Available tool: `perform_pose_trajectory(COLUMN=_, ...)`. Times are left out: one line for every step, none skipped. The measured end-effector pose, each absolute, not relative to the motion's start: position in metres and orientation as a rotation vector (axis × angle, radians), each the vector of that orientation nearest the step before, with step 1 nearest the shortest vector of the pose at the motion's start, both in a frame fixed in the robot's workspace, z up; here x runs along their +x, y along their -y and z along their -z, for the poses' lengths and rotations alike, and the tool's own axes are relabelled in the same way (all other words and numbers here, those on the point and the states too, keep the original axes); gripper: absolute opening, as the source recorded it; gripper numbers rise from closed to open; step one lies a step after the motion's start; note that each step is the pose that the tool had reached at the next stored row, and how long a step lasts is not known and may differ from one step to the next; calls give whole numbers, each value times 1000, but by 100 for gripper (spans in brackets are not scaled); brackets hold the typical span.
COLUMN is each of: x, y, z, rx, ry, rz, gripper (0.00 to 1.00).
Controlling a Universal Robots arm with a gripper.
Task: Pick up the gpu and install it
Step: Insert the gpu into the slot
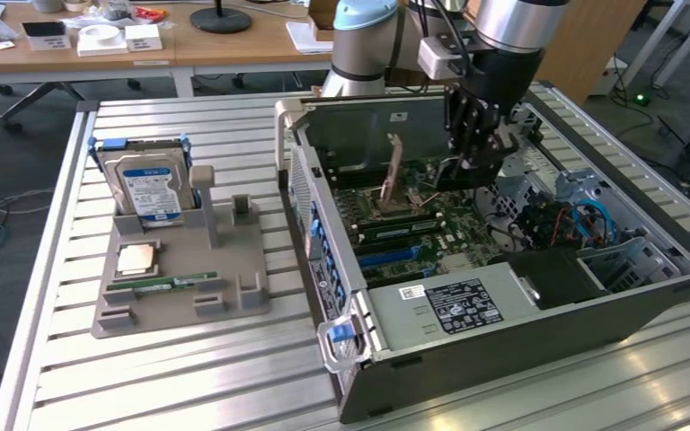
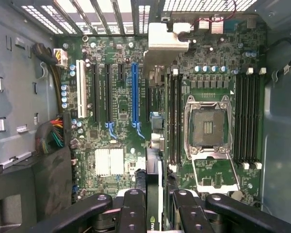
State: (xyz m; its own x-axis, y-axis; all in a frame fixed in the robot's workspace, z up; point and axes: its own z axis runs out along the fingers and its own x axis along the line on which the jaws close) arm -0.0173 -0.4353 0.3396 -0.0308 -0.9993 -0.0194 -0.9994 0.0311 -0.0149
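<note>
My gripper (image 1: 480, 162) reaches down into the open computer case (image 1: 358, 296), above the motherboard (image 1: 423, 229). In the wrist view the gpu (image 2: 167, 38) appears edge-on. Its silver bracket is at the far end and its thin card runs back between my fingers (image 2: 134, 209). The gripper (image 2: 155, 216) is shut on the gpu. The card hangs over the board, close beside the long blue slot (image 2: 134, 92) and roughly parallel to it. Whether its lower edge touches the board is hidden.
On the slatted table (image 1: 141, 377), a grey holder (image 1: 177, 296) at the exterior view's left carries a hard drive with a blue label (image 1: 154, 184), a CPU chip (image 1: 137, 259) and a RAM stick (image 1: 165, 285). The open CPU socket (image 2: 206, 127), RAM slots (image 2: 247, 116) and cables (image 2: 51, 136) surround the card.
</note>
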Motion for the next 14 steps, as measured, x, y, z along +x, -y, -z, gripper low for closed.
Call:
perform_pose_trajectory(x=-17, y=435, z=-340, rx=-2171, ry=-2242, rz=-9, gripper=26)
perform_pose_trajectory(x=-17, y=435, z=-339, rx=-2171, ry=-2243, rz=-11, gripper=26)
perform_pose_trajectory(x=-17, y=435, z=-339, rx=-2171, ry=-2244, rz=-12, gripper=26)
perform_pose_trajectory(x=-17, y=436, z=-338, rx=-2171, ry=-2244, rz=-12, gripper=26)
perform_pose_trajectory(x=-17, y=436, z=-337, rx=-2171, ry=-2244, rz=-12, gripper=26)
perform_pose_trajectory(x=-17, y=437, z=-336, rx=-2172, ry=-2243, rz=-12, gripper=26)
perform_pose_trajectory(x=-17, y=438, z=-335, rx=-2171, ry=-2243, rz=-12, gripper=26)
perform_pose_trajectory(x=-17, y=439, z=-335, rx=-2171, ry=-2243, rz=-12, gripper=26)
perform_pose_trajectory(x=-17, y=440, z=-334, rx=-2171, ry=-2243, rz=-12, gripper=26)
perform_pose_trajectory(x=-17, y=441, z=-334, rx=-2171, ry=-2243, rz=-12, gripper=26)
perform_pose_trajectory(x=-17, y=442, z=-333, rx=-2171, ry=-2243, rz=-12, gripper=26)
perform_pose_trajectory(x=-17, y=444, z=-333, rx=-2171, ry=-2243, rz=-13, gripper=26)
perform_pose_trajectory(x=-17, y=445, z=-333, rx=-2171, ry=-2243, rz=-13, gripper=26)
perform_pose_trajectory(x=-17, y=446, z=-332, rx=-2171, ry=-2243, rz=-13, gripper=26)
